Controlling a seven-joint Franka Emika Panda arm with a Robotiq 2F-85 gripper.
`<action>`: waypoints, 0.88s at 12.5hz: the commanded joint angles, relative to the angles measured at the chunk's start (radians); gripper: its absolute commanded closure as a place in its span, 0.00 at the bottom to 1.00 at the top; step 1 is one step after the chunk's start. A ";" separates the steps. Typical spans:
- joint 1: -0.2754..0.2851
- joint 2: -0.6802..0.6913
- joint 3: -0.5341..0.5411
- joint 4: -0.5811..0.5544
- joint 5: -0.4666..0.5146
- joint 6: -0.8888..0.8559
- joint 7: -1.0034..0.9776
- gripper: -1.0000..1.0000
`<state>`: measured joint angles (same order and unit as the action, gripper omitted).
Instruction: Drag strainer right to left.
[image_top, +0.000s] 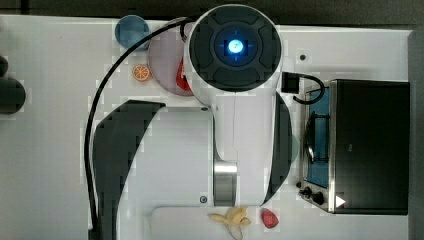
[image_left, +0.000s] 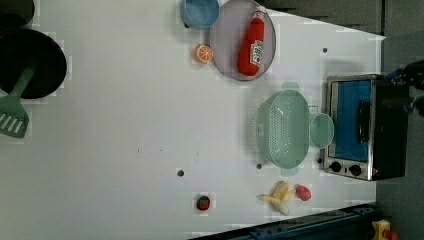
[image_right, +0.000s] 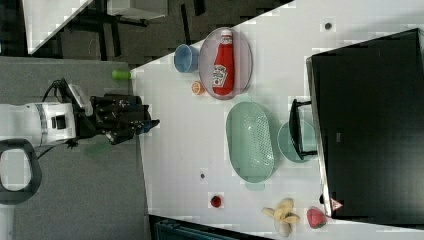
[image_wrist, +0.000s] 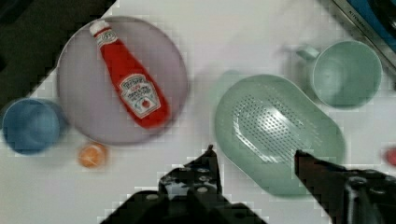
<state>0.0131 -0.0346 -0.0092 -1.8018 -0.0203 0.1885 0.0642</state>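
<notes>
We count one strainer, one green mug, one blue cup, one plate and one ketchup bottle. The gripper hangs above the table with its fingers spread, holding and touching nothing. The strainer lies directly below the open fingers, free of them. The mug stands just beyond the strainer, beside the toaster oven. An orange slice lies near the plate.
</notes>
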 joint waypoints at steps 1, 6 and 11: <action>-0.032 -0.526 -0.012 -0.263 -0.005 -0.260 0.104 0.21; -0.032 -0.474 -0.011 -0.303 -0.005 -0.210 0.104 0.00; -0.032 -0.301 -0.012 -0.445 -0.005 0.082 0.116 0.00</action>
<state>-0.0268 -0.4053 -0.0206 -2.1309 -0.0388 0.2883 0.1289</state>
